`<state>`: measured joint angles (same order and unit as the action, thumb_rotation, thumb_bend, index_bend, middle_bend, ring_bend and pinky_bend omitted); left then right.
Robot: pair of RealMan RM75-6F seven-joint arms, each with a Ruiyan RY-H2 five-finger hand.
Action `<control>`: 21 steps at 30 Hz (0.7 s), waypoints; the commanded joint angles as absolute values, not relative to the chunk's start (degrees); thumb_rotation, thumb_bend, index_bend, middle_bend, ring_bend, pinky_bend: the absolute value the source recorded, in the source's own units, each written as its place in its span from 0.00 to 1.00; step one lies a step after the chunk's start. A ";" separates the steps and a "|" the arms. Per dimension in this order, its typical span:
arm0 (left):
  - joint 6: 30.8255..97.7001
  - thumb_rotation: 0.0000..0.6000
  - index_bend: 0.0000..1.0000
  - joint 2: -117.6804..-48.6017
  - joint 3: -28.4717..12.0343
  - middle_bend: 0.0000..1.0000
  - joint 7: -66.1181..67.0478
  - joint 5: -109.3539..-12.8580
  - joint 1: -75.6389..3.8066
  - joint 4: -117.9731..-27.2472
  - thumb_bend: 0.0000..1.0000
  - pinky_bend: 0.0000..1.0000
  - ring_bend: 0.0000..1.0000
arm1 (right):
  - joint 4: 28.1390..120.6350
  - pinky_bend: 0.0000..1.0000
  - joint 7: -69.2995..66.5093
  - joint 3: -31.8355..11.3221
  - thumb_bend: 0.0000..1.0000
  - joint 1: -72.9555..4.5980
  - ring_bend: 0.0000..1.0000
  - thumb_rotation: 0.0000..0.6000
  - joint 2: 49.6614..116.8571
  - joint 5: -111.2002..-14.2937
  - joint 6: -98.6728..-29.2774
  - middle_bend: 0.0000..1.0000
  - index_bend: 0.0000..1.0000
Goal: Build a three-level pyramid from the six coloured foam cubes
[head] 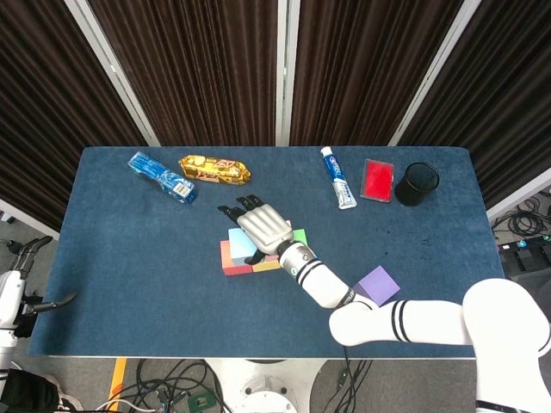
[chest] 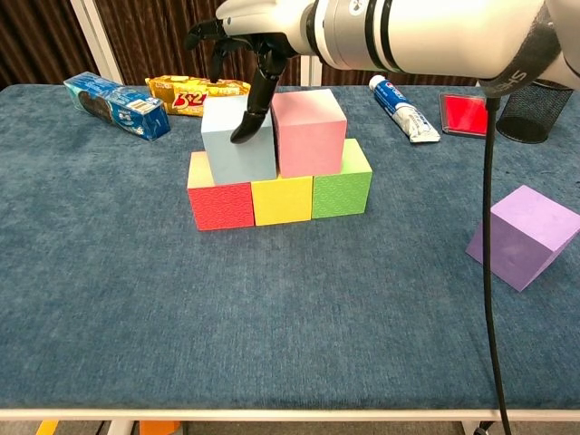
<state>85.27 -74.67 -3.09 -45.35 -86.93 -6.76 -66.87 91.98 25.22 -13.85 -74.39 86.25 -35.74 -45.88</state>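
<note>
On the blue tabletop (head: 129, 241), seen from the head view, the right hand (head: 263, 225) spreads open, holding nothing, over the cube stack, hiding most of it; the purple cube (head: 378, 285) lies well apart beside the forearm. The left hand (head: 30, 303) at the frame's edge is too small to judge.

From the chest view, the red cube (chest: 220, 198), yellow cube (chest: 282, 198) and green cube (chest: 343, 186) form a row, carrying the light blue cube (chest: 237, 143) and pink cube (chest: 309, 131). One dark fingertip (chest: 240, 136) touches the light blue cube.
</note>
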 commanded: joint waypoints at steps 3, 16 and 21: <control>85.45 1.00 0.09 -74.61 -3.06 0.11 -45.21 -87.00 -6.69 -67.06 0.07 0.14 0.01 | 92.88 0.00 24.32 -14.05 0.00 -74.19 0.00 1.00 85.52 -36.24 -45.36 0.11 0.00; 85.64 1.00 0.09 -72.90 -3.58 0.11 -39.94 -86.56 -6.77 -71.70 0.07 0.14 0.01 | 111.51 0.00 22.01 -11.48 0.00 -59.09 0.00 1.00 65.06 -54.32 -61.56 0.11 0.00; 85.24 1.00 0.09 -72.34 -4.16 0.11 -34.14 -86.06 -7.32 -76.58 0.07 0.14 0.01 | 113.18 0.00 17.16 -4.71 0.00 -51.79 0.00 1.00 54.98 -60.95 -57.97 0.17 0.00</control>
